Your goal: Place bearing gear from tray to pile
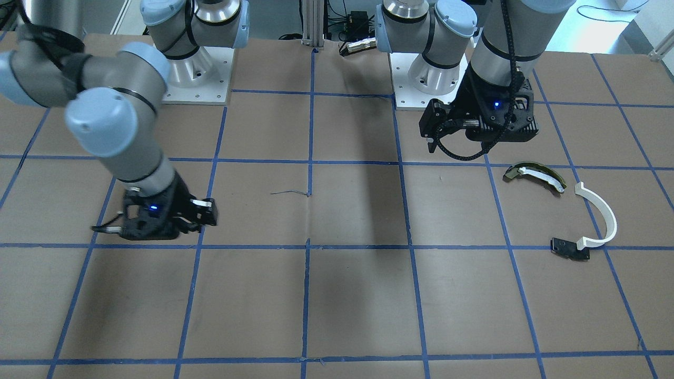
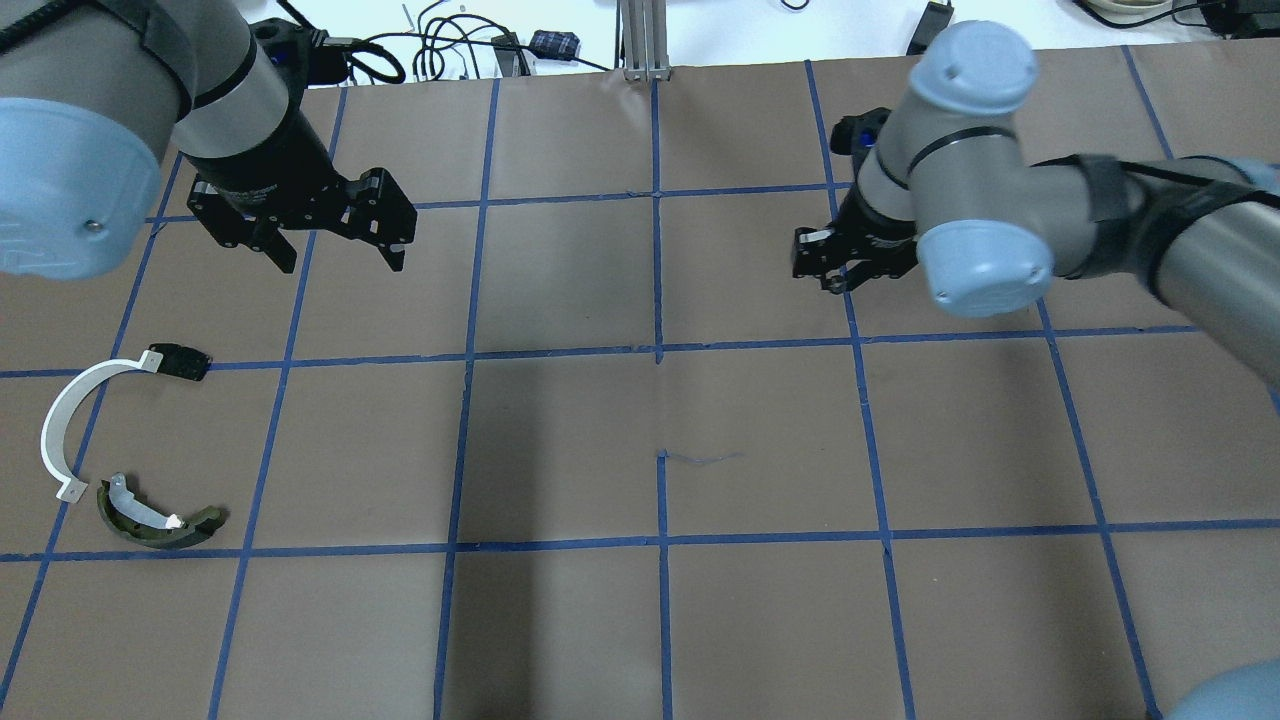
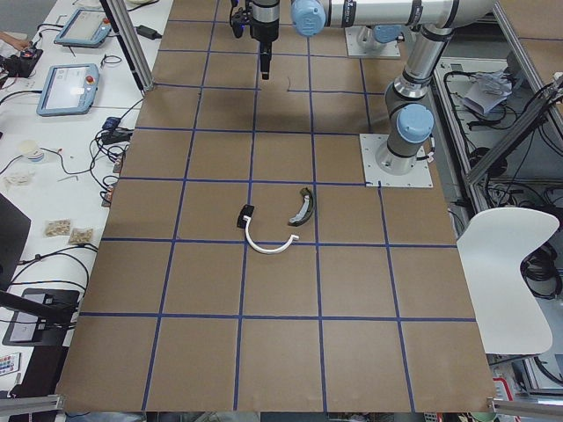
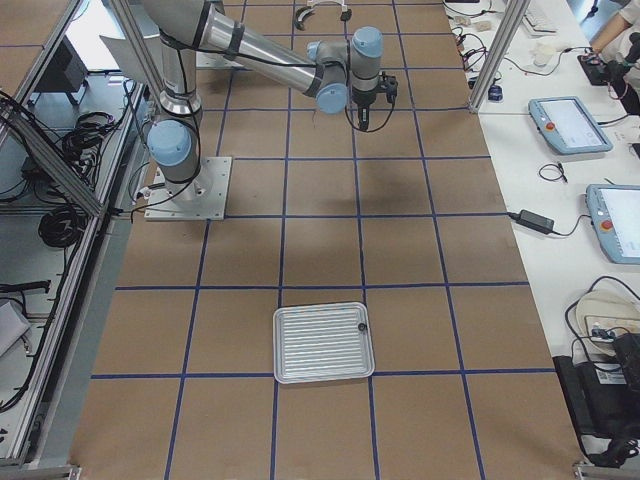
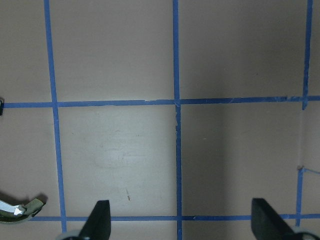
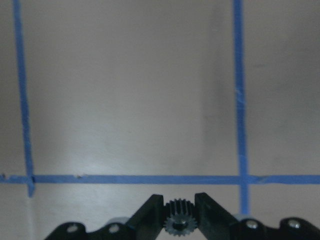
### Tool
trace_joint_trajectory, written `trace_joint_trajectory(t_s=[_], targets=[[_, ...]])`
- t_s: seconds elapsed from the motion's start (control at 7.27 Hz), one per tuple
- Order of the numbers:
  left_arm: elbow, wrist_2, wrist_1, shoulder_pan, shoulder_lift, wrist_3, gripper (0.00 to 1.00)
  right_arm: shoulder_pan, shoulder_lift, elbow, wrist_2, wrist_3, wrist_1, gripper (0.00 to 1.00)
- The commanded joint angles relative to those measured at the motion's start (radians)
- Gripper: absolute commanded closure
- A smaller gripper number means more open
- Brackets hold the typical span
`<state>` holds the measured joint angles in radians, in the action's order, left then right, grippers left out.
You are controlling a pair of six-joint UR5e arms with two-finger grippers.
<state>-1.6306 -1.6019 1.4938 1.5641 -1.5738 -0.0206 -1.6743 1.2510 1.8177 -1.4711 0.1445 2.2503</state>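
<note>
My right gripper [image 6: 179, 210] is shut on a small dark toothed bearing gear [image 6: 179, 223], held between its fingertips above bare brown paper. It also shows in the overhead view [image 2: 833, 275] and the front view [image 1: 202, 213]. The pile lies at the table's left end: a white curved arc strip [image 2: 60, 420], an olive-and-white curved piece [image 2: 155, 522] and a flat black bracket [image 2: 180, 360]. My left gripper [image 2: 340, 262] is open and empty, hanging above the table beyond the pile; the olive piece [image 5: 20, 210] shows at its wrist view's lower left edge, and a bit of the black bracket higher up.
A ribbed silver tray [image 4: 322, 343] lies at the table's right end with one small dark part [image 4: 361, 327] near its corner. Blue tape lines grid the brown paper. Both arm bases [image 1: 195, 68] stand at the robot's side of the table.
</note>
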Motion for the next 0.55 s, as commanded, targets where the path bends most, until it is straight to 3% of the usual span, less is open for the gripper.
trace_joint_trajectory(t_s=[0.0, 0.14, 0.28, 0.41], targets=[[0.000, 0.011, -0.001, -0.012, -0.003, -0.002, 0.00, -0.181, -0.105, -0.005, 0.021, 0.310, 0.152, 0.71], [0.003, 0.010, -0.001, -0.013, 0.001, -0.002, 0.00, -0.200, -0.108, -0.002, 0.066, 0.387, 0.153, 0.71], [0.009, 0.007, -0.003, -0.016, 0.001, -0.002, 0.00, -0.203, -0.113, 0.006, 0.087, 0.383, 0.153, 0.58], [0.002, 0.014, -0.010, -0.018, -0.014, 0.017, 0.00, -0.202, -0.114, 0.008, 0.072, 0.377, 0.157, 0.34]])
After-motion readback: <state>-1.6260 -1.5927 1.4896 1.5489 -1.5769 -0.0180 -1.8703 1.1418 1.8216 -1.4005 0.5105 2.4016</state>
